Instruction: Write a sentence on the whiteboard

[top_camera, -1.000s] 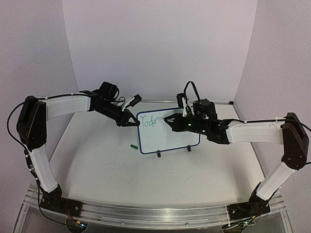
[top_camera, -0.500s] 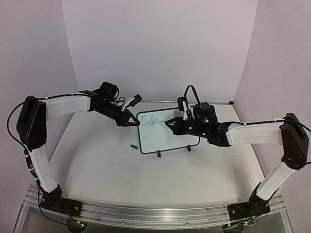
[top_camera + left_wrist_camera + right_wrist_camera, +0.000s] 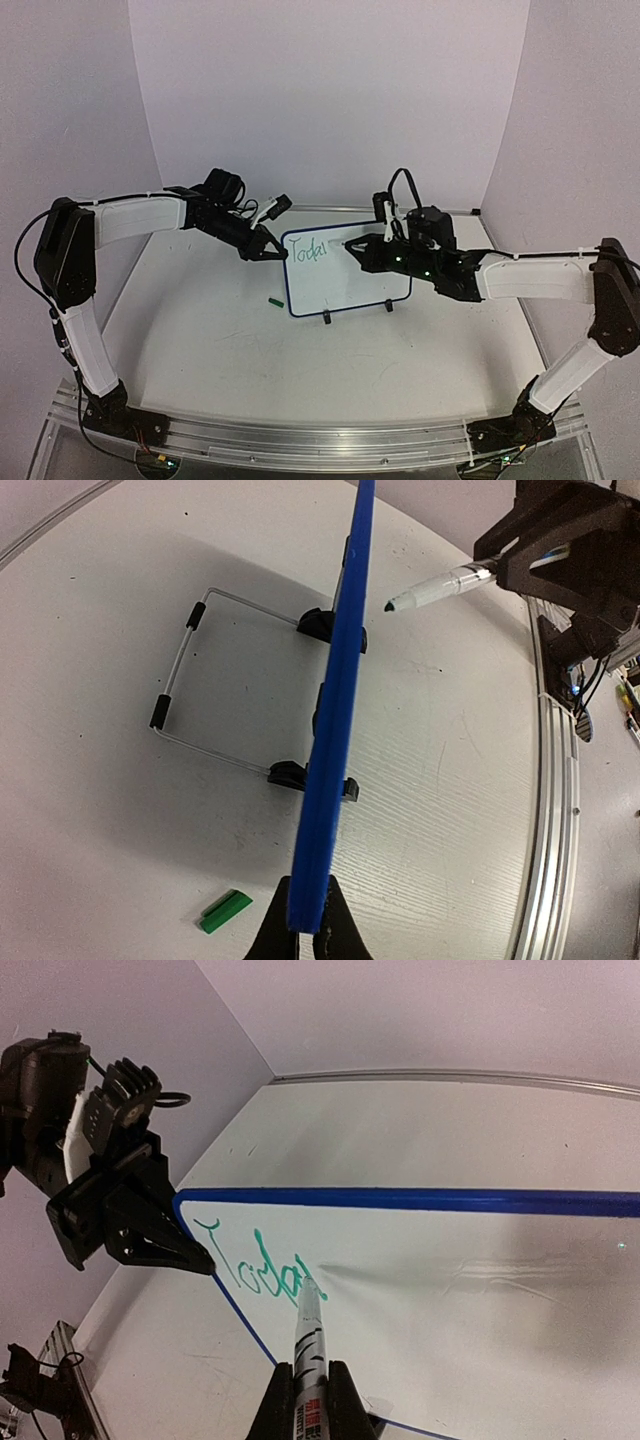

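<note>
Whiteboard (image 3: 345, 285) seems light, stiff, tippy; we'd hold its side edge, where left hand (image 3: 303, 935) pinches it, right hand (image 3: 303, 1405) pinching marker (image 3: 308, 1325).

White marker with black print (image 3: 308, 1328), clamped in the right gripper (image 3: 303, 1405), tip just off a small blue-bordered white board (image 3: 480, 1300) beside green handwritten letters (image 3: 262, 1272) "Toda". The black left gripper (image 3: 207, 1264) meets the board's left edge with its tip.
</note>
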You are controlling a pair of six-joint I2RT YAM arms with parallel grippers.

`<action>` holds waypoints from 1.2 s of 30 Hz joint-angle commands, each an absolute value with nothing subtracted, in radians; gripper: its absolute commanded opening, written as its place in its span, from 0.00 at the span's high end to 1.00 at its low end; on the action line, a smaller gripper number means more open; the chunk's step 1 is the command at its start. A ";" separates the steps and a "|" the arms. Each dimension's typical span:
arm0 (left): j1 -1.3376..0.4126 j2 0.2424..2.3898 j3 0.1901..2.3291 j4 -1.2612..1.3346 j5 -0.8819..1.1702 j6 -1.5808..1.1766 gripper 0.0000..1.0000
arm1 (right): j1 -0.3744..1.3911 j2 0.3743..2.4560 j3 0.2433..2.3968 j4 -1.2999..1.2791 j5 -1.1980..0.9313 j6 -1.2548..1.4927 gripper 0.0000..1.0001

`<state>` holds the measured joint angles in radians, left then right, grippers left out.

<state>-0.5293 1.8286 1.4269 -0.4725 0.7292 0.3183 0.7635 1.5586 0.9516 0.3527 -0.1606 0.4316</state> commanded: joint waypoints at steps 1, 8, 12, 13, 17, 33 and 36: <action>-0.538 1.805 1.450 -0.508 0.683 0.354 1.00 | 0.759 1.532 0.959 0.385 -0.119 0.434 1.00; -0.538 1.805 1.450 -0.508 0.683 0.353 1.00 | 0.752 1.571 0.982 0.374 -0.108 0.438 1.00; -0.538 1.807 1.450 -0.509 0.683 0.354 1.00 | 0.750 1.586 0.992 0.367 -0.117 0.434 1.00; -0.538 1.807 1.450 -0.509 0.681 0.354 1.00 | 0.750 1.590 0.994 0.363 -0.122 0.433 1.00; -0.539 1.806 1.450 -0.508 0.681 0.354 1.00 | 0.750 1.605 0.998 0.346 -0.146 0.430 1.00; -0.540 1.804 1.449 -0.508 0.679 0.355 1.00 | 0.752 1.705 1.008 0.338 -0.251 0.450 1.00; -0.540 1.805 1.450 -0.509 0.677 0.357 1.00 | 0.752 1.674 1.002 0.352 -0.279 0.443 1.00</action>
